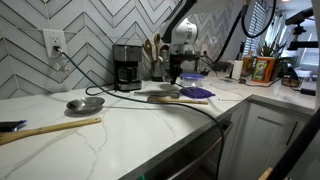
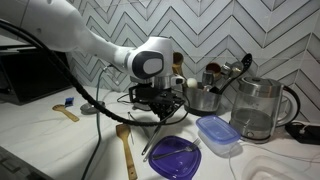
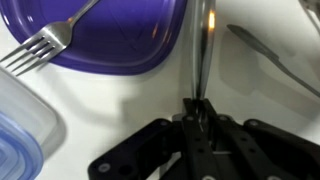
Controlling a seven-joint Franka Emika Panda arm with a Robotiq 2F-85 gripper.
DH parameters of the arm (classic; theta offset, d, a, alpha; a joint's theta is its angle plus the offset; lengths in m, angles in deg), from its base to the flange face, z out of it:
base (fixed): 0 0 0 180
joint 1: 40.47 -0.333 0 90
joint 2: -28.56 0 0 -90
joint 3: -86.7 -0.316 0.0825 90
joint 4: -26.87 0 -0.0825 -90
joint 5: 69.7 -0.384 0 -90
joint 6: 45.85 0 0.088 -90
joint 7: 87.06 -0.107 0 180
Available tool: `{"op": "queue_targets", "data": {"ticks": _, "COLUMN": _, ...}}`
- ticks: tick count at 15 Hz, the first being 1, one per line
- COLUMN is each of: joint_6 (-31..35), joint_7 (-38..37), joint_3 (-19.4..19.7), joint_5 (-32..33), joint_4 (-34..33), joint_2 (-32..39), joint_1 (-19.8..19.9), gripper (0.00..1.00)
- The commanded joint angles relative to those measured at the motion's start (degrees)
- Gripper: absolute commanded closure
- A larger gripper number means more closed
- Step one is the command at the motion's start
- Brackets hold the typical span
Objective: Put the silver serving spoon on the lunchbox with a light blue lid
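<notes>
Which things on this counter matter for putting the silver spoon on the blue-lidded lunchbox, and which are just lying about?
For the job:
spoon, held in the shut gripper
lunchbox

Lying about:
purple plate
fork
wooden spoon
ladle
kettle
coffee maker

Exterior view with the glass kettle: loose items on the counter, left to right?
Small blue object → wooden spoon → purple disc → lunchbox with light blue lid → glass kettle. End effector, shut on the silver serving spoon, hangs above the counter, so omitted.
</notes>
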State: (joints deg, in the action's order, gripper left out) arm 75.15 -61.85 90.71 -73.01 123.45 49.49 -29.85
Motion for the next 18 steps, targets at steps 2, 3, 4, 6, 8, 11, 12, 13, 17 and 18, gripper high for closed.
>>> {"op": "queue_targets", "data": {"ticks": 2, "joint_6": -4.93, "joint_7": 1.69, "joint_3": -0.07, "joint_5": -4.07, "joint_4": -2.52, "joint_2": -3.31, "joint_1": 3.25, "gripper": 0.97}}
{"op": "queue_targets", "data": {"ticks": 3, "joint_6": -6.17, "joint_7": 1.81, "joint_3": 0.18, "joint_5": -4.82, "joint_4": -3.75, "joint_2": -3.48, "joint_1": 3.82, "gripper": 0.97}}
{"op": "queue_targets", "data": {"ticks": 4, "joint_6": -7.21, "joint_7": 1.65, "joint_3": 0.65, "joint_5": -4.84, "joint_4": -5.07, "joint_2": -3.51, "joint_1": 4.26, "gripper": 0.97}}
{"op": "queue_targets", "data": {"ticks": 6, "joint_6": -8.88, "joint_7": 2.11, "joint_3": 1.43, "joint_5": -3.89, "joint_4": -7.22, "joint_2": -3.46, "joint_1": 4.90, "gripper": 0.97}}
{"op": "queue_targets", "data": {"ticks": 8, "joint_6": -9.28, "joint_7": 2.45, "joint_3": 1.99, "joint_5": -2.71, "joint_4": -6.82, "joint_2": -4.48, "joint_1": 5.02, "gripper": 0.97}}
{"op": "queue_targets", "data": {"ticks": 11, "joint_6": -8.26, "joint_7": 1.48, "joint_3": 2.19, "joint_5": -2.90, "joint_4": -7.44, "joint_2": -3.80, "joint_1": 4.67, "gripper": 0.89}}
{"op": "queue_targets", "data": {"ticks": 12, "joint_6": -8.28, "joint_7": 1.49, "joint_3": 2.18, "joint_5": -2.90, "joint_4": -7.44, "joint_2": -3.83, "joint_1": 4.66, "gripper": 0.89}}
{"op": "queue_targets", "data": {"ticks": 13, "joint_6": -8.28, "joint_7": 1.49, "joint_3": 2.15, "joint_5": -2.90, "joint_4": -7.44, "joint_2": -3.82, "joint_1": 4.64, "gripper": 0.89}}
{"op": "queue_targets", "data": {"ticks": 17, "joint_6": -10.17, "joint_7": 5.42, "joint_3": 1.62, "joint_5": -4.89, "joint_4": -11.35, "joint_2": -1.39, "joint_1": 5.84, "gripper": 0.97}}
{"op": "queue_targets", "data": {"ticks": 18, "joint_6": -11.21, "joint_7": 6.20, "joint_3": 1.80, "joint_5": -4.37, "joint_4": -13.62, "joint_2": -0.21, "joint_1": 6.07, "gripper": 0.97}}
